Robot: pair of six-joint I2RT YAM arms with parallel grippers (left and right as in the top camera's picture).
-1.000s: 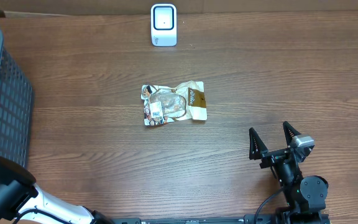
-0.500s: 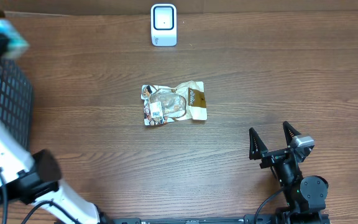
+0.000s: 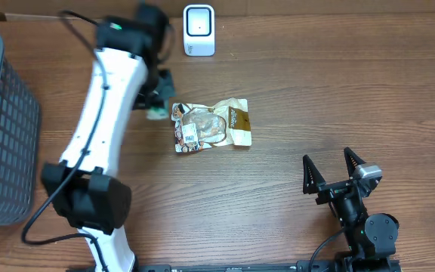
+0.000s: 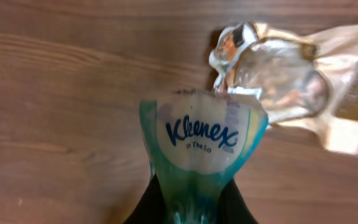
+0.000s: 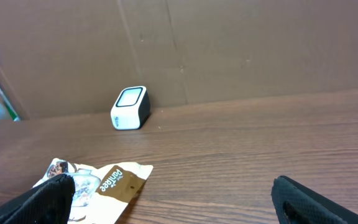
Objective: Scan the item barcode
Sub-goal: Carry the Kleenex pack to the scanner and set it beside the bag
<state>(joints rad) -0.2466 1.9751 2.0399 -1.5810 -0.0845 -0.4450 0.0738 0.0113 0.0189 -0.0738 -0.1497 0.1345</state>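
Spanning every view is the brown wooden table (image 3: 316, 91), with a cardboard wall along its far edge. A dark mesh basket (image 3: 6, 128) stands at the left edge. The white left arm (image 3: 104, 128) reaches from the near left corner diagonally toward the far middle. The right arm sits low at the near right, and the right gripper (image 3: 327, 156) has its fingers spread wide with nothing between them, well apart from everything else.

A crinkled snack packet (image 3: 211, 127), partly clear and partly brown and cream, lies flat near the table's centre. The white scanner (image 3: 199, 30) stands upright at the far edge, beyond the packet.

The left gripper (image 4: 194, 199) is pinched tight on the lower end of a teal-and-white Kleenex pack (image 4: 201, 143), its printed face toward the wrist camera. The pack hangs just beside the snack packet's left end, on the near left of the scanner; whether it touches the packet cannot be told.
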